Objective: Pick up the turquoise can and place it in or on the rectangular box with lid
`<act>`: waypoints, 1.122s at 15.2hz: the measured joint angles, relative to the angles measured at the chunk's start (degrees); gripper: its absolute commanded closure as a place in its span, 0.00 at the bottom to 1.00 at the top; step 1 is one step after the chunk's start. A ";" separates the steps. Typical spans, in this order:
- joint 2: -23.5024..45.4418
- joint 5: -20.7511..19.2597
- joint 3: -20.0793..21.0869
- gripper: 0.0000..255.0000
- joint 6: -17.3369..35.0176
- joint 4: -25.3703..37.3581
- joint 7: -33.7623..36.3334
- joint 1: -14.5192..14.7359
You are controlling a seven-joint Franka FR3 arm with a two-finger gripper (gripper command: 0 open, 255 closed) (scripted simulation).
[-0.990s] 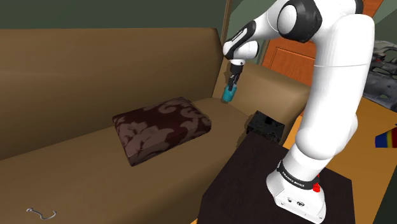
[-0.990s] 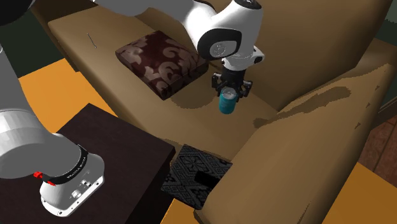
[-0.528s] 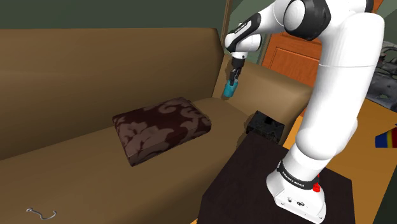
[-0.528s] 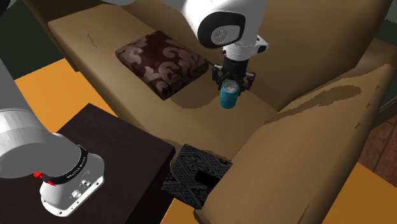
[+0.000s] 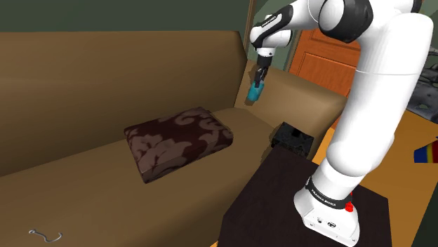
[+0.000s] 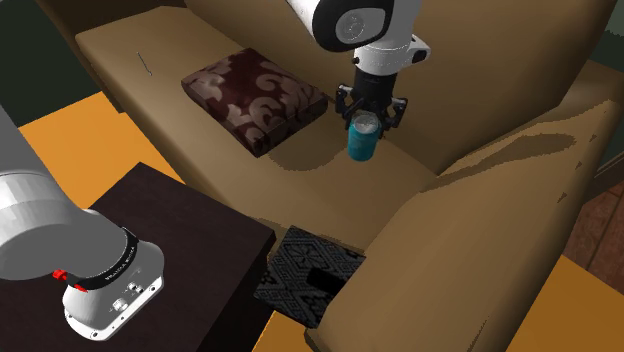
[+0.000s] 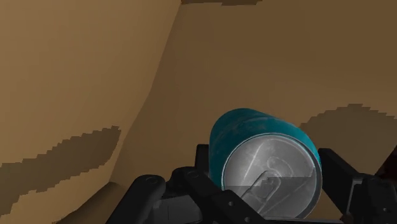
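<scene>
Shoulder view, from the left: a small bent wire hook (image 5: 45, 236) on the seat of the tan sofa (image 5: 84, 182). Further right, a dark brown cushion (image 5: 179, 140) with a pale leafy pattern, flat on the same seat. Right of the cushion, before the corner of backrest and armrest, the turquoise can (image 5: 254, 92). Hangs clear of the seat, top end up under the black gripper (image 5: 258, 81). Fingers clamped on the can's upper part, one on each side. Lower and further right, a black patterned box (image 5: 291, 139) on the seat, tucked between the sofa's armrest and the dark stand (image 5: 281, 203), well apart from the can. Behind the white arm (image 5: 379, 105), an orange door (image 5: 323, 63).

Second exterior view, same order: stand at lower left, cushion above it on the seat. Then the can beneath the gripper, over bare seat near the cushion and not touching it. Box lower down on the seat, with a dark rectangular opening in its top.

Wrist view: silver can top with pull tab facing the camera, turquoise side beyond, clasped between the two black fingers (image 7: 340, 175). Tan sofa fabric behind.
</scene>
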 measured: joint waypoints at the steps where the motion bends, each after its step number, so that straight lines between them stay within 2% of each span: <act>1: -0.25 -0.13 -0.03 1.00 -0.42 0.20 0.09 0.04; 6: -5.79 -2.60 -2.04 1.00 0.36 -5.60 -2.45 -1.33; 17: -16.88 -8.92 -8.44 1.00 0.64 -15.29 -11.91 -7.39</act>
